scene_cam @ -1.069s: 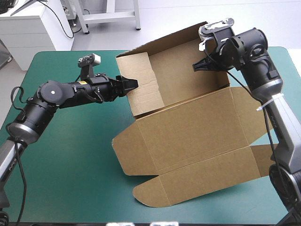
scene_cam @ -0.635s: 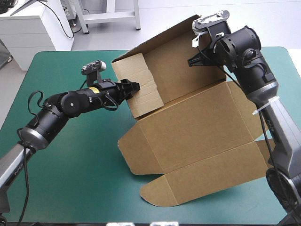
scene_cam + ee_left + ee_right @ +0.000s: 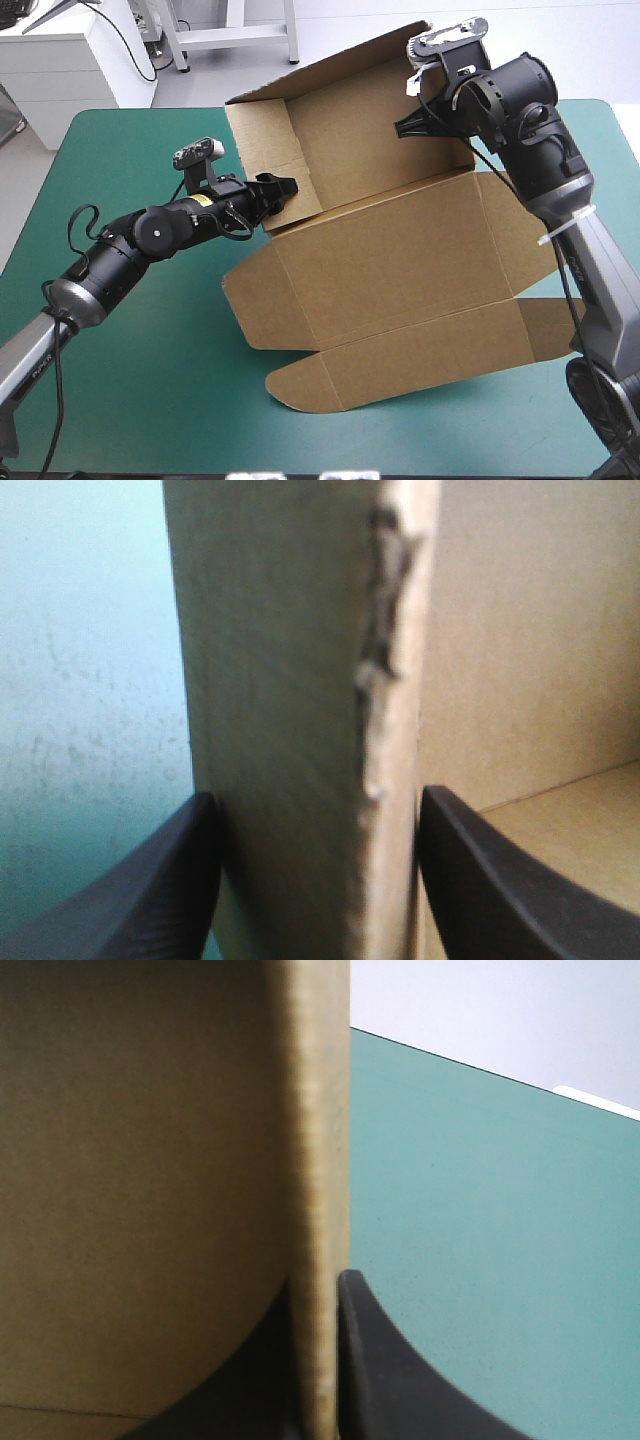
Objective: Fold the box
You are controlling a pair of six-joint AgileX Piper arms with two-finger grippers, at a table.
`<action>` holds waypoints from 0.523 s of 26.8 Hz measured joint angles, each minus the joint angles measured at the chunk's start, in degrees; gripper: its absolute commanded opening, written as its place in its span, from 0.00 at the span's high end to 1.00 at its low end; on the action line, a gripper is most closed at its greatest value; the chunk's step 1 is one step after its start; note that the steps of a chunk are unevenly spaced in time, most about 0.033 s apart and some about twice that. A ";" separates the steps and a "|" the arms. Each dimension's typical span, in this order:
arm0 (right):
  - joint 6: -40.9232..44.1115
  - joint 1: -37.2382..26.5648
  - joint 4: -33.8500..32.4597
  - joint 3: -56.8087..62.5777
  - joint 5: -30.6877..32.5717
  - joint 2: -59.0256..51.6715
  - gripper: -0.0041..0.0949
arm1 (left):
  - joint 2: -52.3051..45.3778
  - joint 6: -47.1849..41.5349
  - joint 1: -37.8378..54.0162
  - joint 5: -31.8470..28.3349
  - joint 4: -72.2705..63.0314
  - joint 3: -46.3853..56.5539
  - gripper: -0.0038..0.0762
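Note:
The brown box (image 3: 400, 270) lies mid-table, its base flat and its front flaps (image 3: 400, 365) spread toward the near edge. Its back wall (image 3: 360, 120) stands raised, and a left side flap (image 3: 262, 150) stands upright at that wall's end. My left gripper (image 3: 280, 188) straddles this flap's free edge. In the left wrist view the board (image 3: 290, 680) fills the gap between the parted black fingers of the left gripper (image 3: 318, 795). My right gripper (image 3: 408, 125) is at the back wall's right part. Seen from its wrist, the right gripper (image 3: 318, 1278) is pinched tight on the board edge (image 3: 325, 1160).
The teal-green cover (image 3: 130, 350) shows bare to the left of the box and in a strip along the near edge. The raised back wall stands close to the table's far edge. The right arm reaches over the box's right end.
The whole box has slid left. The back wall and side flap stand more upright and further left. Both grippers moved only a little, the left one staying at the flap's edge.

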 measured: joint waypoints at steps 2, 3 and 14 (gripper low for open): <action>0.00 0.00 -0.55 -0.07 -0.05 0.00 0.96 | -0.06 1.52 0.00 0.11 0.31 -1.59 0.45; 0.00 0.00 -0.78 -0.12 -0.05 0.00 0.96 | -0.06 1.84 0.00 0.11 0.39 -2.11 0.45; -0.12 -0.17 -1.66 -0.41 -0.05 -0.52 0.96 | -0.06 2.30 0.30 0.96 5.49 -3.82 0.96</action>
